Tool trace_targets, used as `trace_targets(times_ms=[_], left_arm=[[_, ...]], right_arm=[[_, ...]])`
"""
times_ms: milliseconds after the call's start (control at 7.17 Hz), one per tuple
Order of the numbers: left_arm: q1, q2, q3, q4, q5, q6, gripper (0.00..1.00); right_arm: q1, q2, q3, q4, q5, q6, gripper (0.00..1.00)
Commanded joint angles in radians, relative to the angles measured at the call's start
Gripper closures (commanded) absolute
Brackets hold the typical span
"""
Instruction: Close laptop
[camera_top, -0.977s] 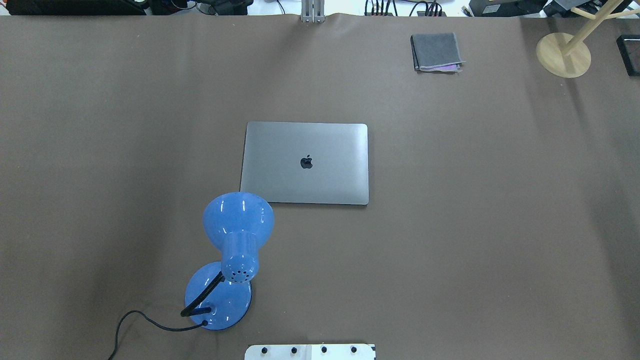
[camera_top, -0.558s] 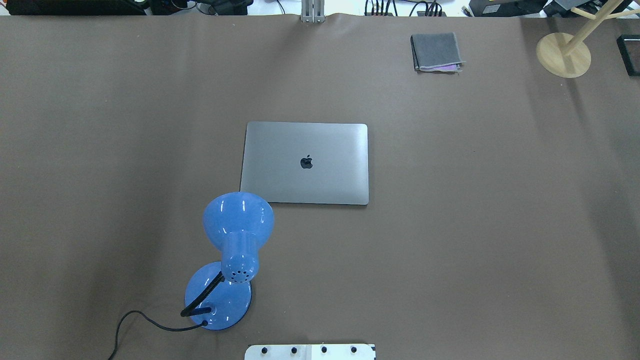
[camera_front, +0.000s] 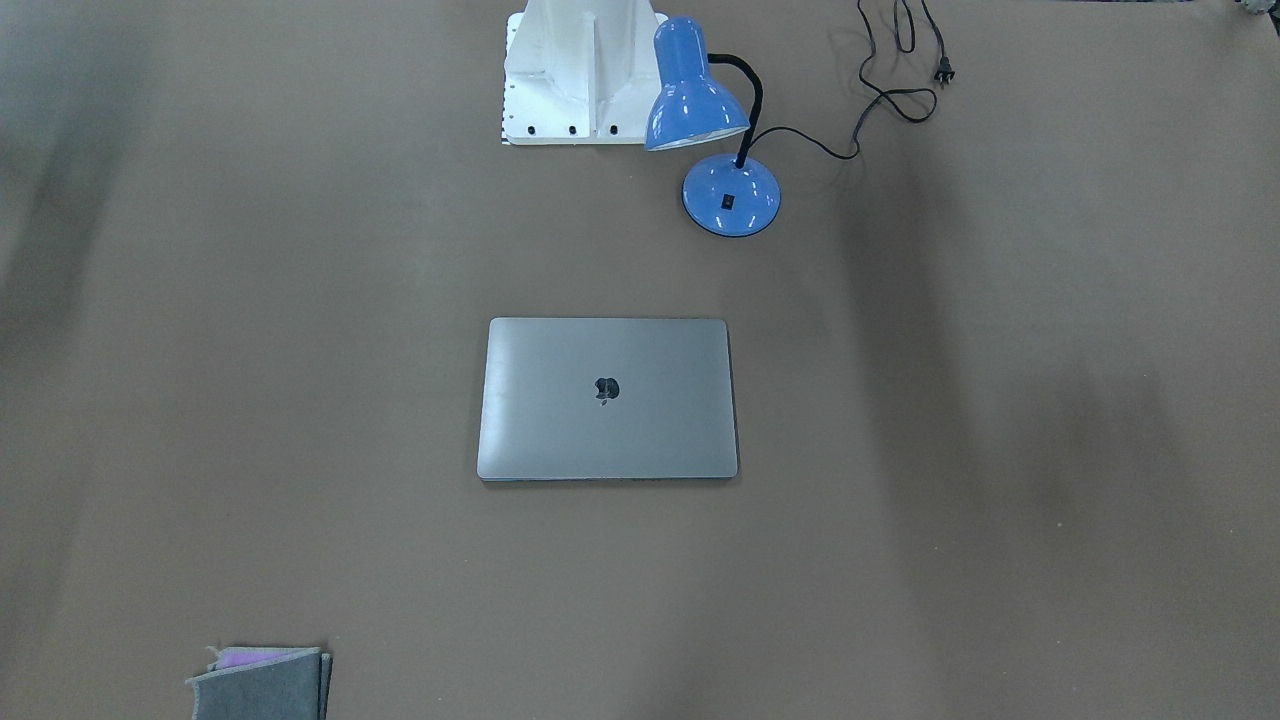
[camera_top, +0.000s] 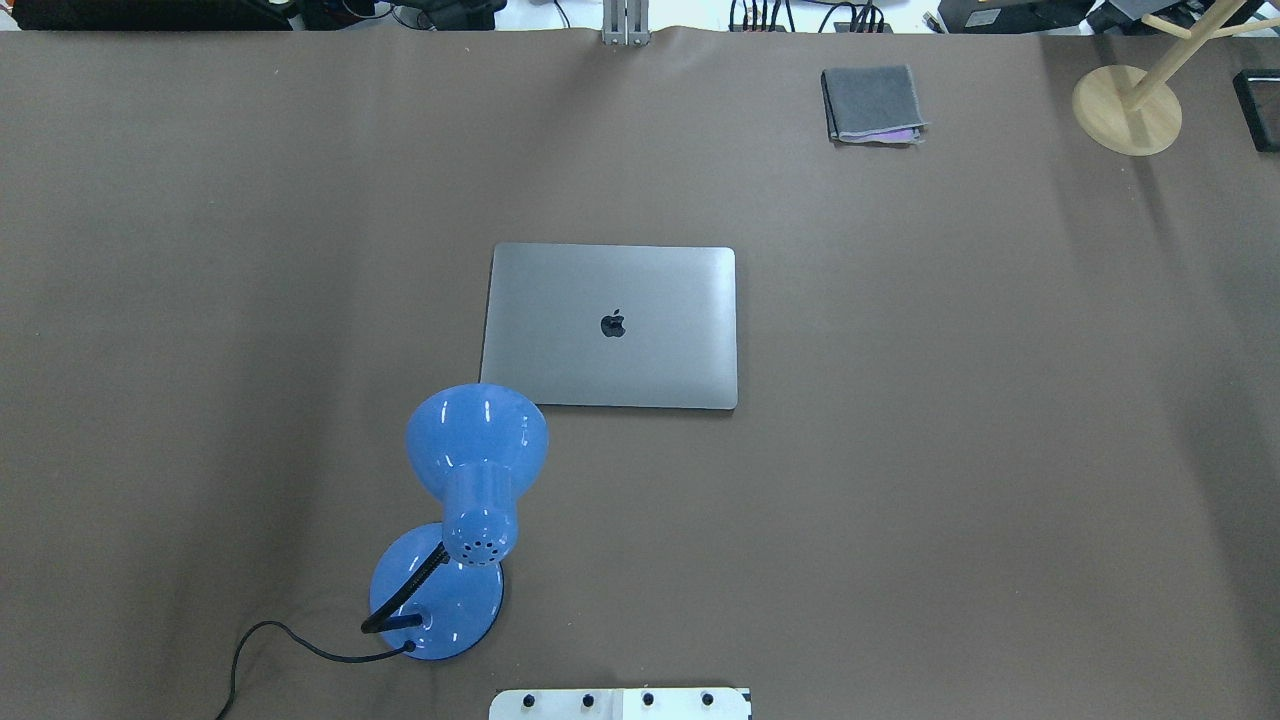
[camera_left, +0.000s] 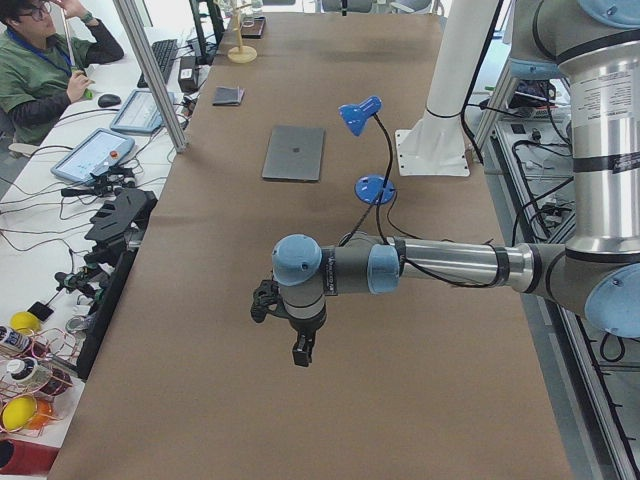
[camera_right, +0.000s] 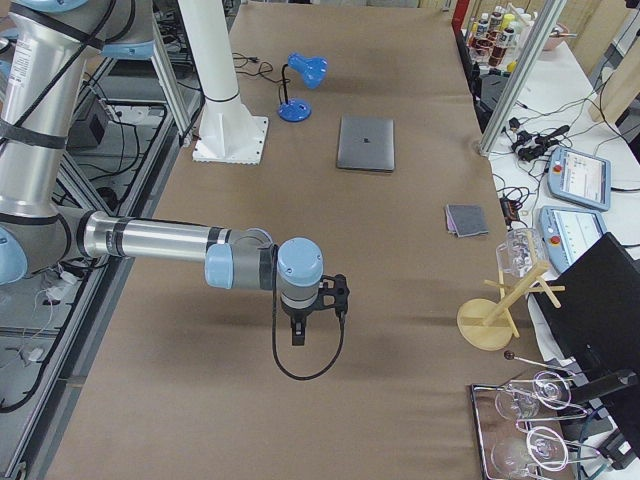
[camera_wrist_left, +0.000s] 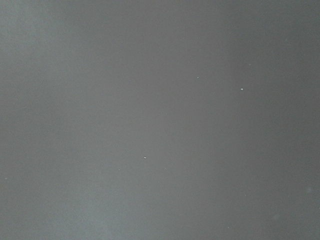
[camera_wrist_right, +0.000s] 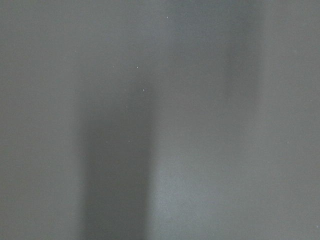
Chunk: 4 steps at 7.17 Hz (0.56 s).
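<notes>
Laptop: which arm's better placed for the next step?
Right, marginally. The laptop already lies shut; left pincer and right pincer both hang far off, but the blue lamp crowds the left side.

Overhead and front views look down from opposite sides of the table (camera_top: 900, 500), sharing the laptop (camera_top: 610, 325) and the blue desk lamp (camera_top: 476, 440). The end views look along the table; the wrist views face its surface closely.

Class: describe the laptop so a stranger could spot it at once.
Find the brown table; near its middle, beyond the blue desk lamp, lies the laptop. Only it is a flat grey slab, lid shut, bearing a dark apple logo.
</notes>
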Motion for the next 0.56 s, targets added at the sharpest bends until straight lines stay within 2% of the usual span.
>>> trace_targets(times_ms=[0,419], left_arm=[[-0.001,0.010,-0.010,-0.001,-0.001,0.000,0.02],[0.001,0.007,-0.033,-0.003,-0.003,0.000,0.02]], right_arm=[[-0.001,0.001,0.003,0.001,0.000,0.000,0.00],[-0.004,-0.008,-0.004,-0.001,-0.009,-0.002,0.00]])
